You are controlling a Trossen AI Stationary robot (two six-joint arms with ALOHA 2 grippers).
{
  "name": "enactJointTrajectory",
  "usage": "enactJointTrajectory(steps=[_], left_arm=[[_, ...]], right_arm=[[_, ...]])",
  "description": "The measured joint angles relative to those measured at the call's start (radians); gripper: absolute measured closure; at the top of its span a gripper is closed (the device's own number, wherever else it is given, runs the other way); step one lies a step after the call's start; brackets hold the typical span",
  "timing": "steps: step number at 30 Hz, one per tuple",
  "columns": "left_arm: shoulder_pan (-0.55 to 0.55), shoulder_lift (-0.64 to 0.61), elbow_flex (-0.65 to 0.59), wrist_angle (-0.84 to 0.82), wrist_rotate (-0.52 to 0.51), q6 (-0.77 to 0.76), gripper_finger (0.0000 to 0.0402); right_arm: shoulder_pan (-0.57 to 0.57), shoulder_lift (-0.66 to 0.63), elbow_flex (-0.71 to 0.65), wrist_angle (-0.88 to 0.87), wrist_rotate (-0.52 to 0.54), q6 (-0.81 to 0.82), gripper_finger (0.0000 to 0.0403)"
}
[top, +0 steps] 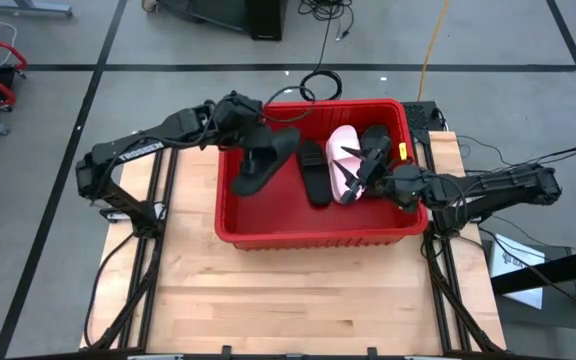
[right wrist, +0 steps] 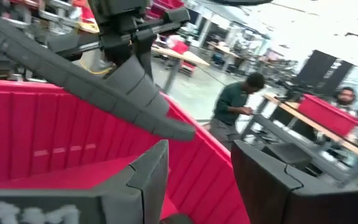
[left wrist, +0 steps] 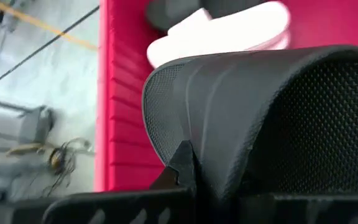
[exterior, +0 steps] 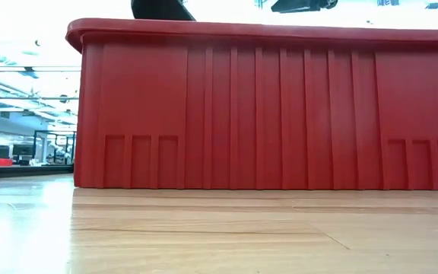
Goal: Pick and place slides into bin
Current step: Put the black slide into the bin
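Black ribbed strap fills your left wrist view: your left fingers (top: 255,150) are clamped on a black slide (top: 261,160) hanging toe-down over the bin's (top: 313,236) left half, while your right fingers (top: 368,178) gape empty above the sandals (top: 343,162) inside its right end.

A bright red bin (top: 313,235), its outer walls marked by vertical ribs, sits on a pale wood-grain table (top: 298,300). Inside lie matte black slides (top: 313,172) and a pale pink-white pair (top: 343,160). The black slide (top: 258,165) held by the dark left gripper (top: 253,150) shows a fine dotted texture on its strap (seen close up from the left wrist). The right gripper (top: 373,175) is dark too. Black lines cross the grey floor (top: 148,40).
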Motion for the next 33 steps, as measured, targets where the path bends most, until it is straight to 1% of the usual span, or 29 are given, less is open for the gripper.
enactJointTrajectory(steps=[1,4,6,8,10,12,14,19,22,27,30,33], left_arm=[[0.003,-0.01,-0.019,0.022,0.02,0.0,0.0401],[0.015,-0.039,-0.079,0.162,0.087,0.001,0.0401],[0.028,-0.065,-0.139,0.219,0.134,-0.007,0.0401],[0.042,-0.086,-0.196,0.328,0.181,-0.011,0.0401],[0.06,-0.107,-0.255,0.398,0.212,-0.026,0.0401],[0.079,-0.113,-0.306,0.468,0.22,-0.041,0.0401],[0.095,-0.111,-0.351,0.496,0.226,-0.043,0.04],[0.112,-0.114,-0.421,0.569,0.249,-0.064,0.04],[0.118,-0.111,-0.445,0.605,0.249,-0.072,0.0399],[0.135,-0.108,-0.471,0.704,0.299,-0.086,0.0399],[0.135,-0.102,-0.48,0.71,0.293,-0.102,0.0399],[0.134,-0.1,-0.479,0.72,0.257,-0.091,0.04]], right_arm=[[-0.011,-0.008,0.0,-0.011,-0.03,0.005,0.0238],[-0.052,-0.029,0.0,-0.039,-0.115,0.043,0.0238],[-0.081,-0.035,0.0,-0.063,-0.143,0.065,0.0238],[-0.11,-0.037,0.0,-0.095,-0.17,0.086,0.0238],[-0.135,-0.037,-0.001,-0.118,-0.209,0.103,0.0238],[-0.158,-0.037,-0.015,-0.115,-0.248,0.115,0.0238],[-0.176,-0.037,-0.039,-0.099,-0.276,0.125,0.0238],[-0.222,-0.039,-0.095,-0.027,-0.281,0.128,0.0238],[-0.25,-0.039,-0.131,0.035,-0.286,0.128,0.0238],[-0.316,-0.039,-0.171,0.117,-0.414,0.154,0.0238],[-0.342,-0.039,-0.191,0.151,-0.455,0.162,0.0238],[-0.363,-0.039,-0.201,0.151,-0.463,0.162,0.0238]])
